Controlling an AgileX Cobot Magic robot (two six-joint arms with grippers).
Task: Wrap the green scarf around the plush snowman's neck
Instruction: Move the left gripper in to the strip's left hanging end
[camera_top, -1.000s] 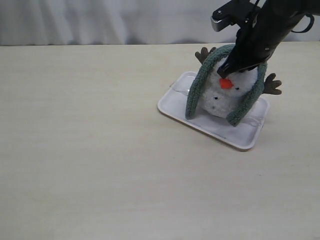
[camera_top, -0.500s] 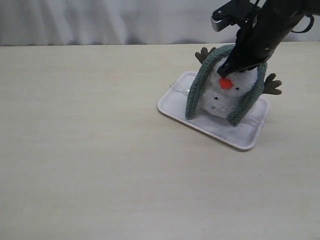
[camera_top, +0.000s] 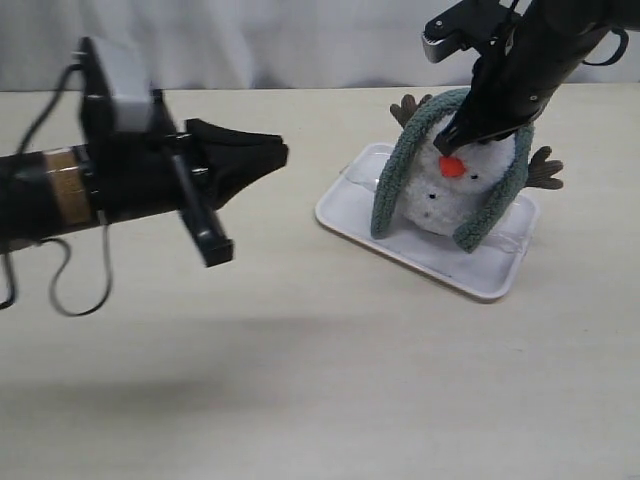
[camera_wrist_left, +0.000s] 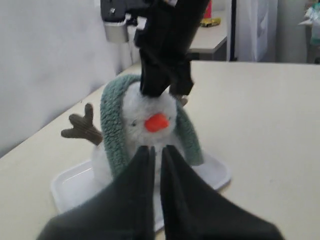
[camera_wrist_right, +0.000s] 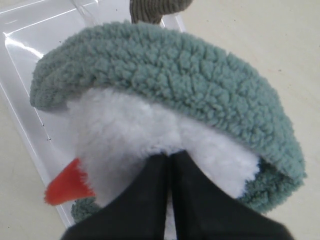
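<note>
The plush snowman (camera_top: 447, 197) stands in a white tray (camera_top: 345, 207), its orange nose facing forward. Over the back of its head lies the green scarf (camera_top: 394, 172), one end hanging down each side to the tray. My right gripper (camera_top: 451, 143) is shut on the white fluff at the top of the snowman's head (camera_wrist_right: 120, 127), just in front of the scarf (camera_wrist_right: 175, 75). Left of the tray, my left gripper (camera_top: 279, 153) hangs shut and empty, pointing at the snowman (camera_wrist_left: 141, 112). The left wrist view shows its tips (camera_wrist_left: 156, 149) short of the scarf (camera_wrist_left: 113, 131). The neck crease is hidden.
The tray (camera_wrist_left: 75, 182) sits on a pale wooden table (camera_top: 300, 380). Brown twig arms (camera_top: 545, 170) stick out on both sides of the snowman. A white curtain closes off the back edge of the table.
My left arm has come into the exterior view from the left, now reaching toward the tray. The right gripper, snowman and scarf have not moved.
</note>
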